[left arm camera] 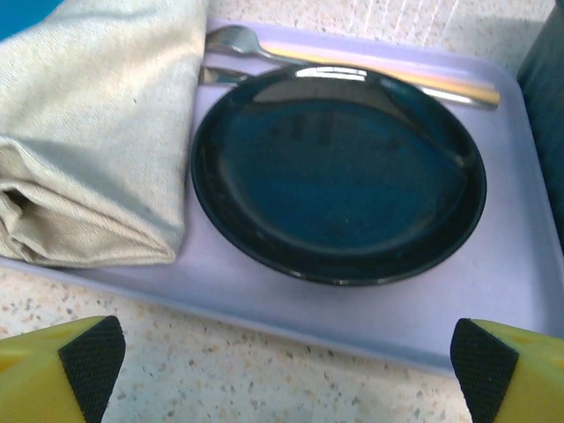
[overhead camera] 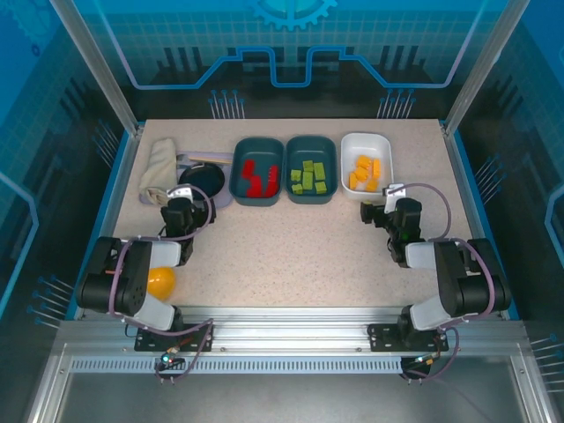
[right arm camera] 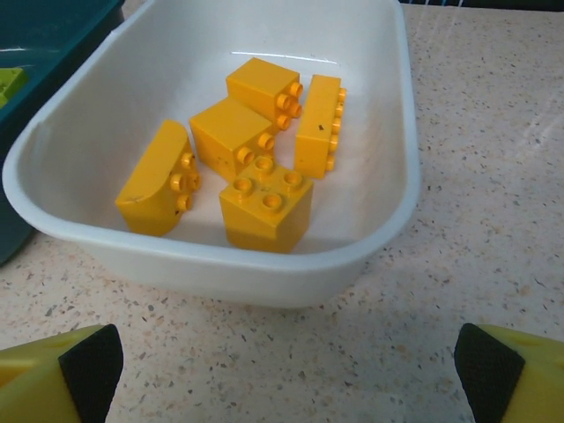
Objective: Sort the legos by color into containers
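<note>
The place is a robotics lab test cell. A speckled tabletop sits inside an aluminium-profile frame walled by blue panels printed with gear and circuit motifs. A left arm and right arm are bolted to a slotted metal rail at the near edge.

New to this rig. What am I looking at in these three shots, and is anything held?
Two small robot arms are bolted at the near edge of a table. The overhead picture looks down from behind them; the other two come from a camera on each wrist, its yellow fingertips at the bottom corners. The left gripper faces a black dish on a lavender tray, beside a folded cloth. The right gripper faces a white tray of yellow-orange legos. The left teal tray holds red legos, the middle teal tray green legos. Both grippers are open and empty.
</note>
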You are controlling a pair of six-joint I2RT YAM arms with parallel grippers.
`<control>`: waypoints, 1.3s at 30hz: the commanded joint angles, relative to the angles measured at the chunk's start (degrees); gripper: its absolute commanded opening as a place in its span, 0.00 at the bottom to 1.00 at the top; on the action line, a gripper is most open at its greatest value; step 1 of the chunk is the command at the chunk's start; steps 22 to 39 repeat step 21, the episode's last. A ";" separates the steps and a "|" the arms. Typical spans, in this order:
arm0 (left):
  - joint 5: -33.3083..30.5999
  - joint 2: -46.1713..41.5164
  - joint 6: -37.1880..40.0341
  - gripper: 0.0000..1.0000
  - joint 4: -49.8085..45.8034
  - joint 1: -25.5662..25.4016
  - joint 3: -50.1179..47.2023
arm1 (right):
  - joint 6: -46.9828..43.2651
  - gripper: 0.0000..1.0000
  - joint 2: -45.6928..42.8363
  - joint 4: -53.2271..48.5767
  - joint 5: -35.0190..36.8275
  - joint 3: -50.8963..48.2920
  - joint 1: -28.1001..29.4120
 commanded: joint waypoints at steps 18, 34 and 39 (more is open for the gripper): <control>2.20 0.19 1.31 0.99 7.15 0.44 -0.07 | -2.90 1.00 0.67 -0.68 -4.39 3.49 0.36; 2.20 0.16 1.30 0.99 7.15 0.44 -0.05 | -2.90 1.00 0.60 -0.36 -4.39 3.22 0.33; 2.20 0.16 1.30 0.99 7.15 0.44 -0.05 | -2.90 1.00 0.60 -0.36 -4.39 3.22 0.33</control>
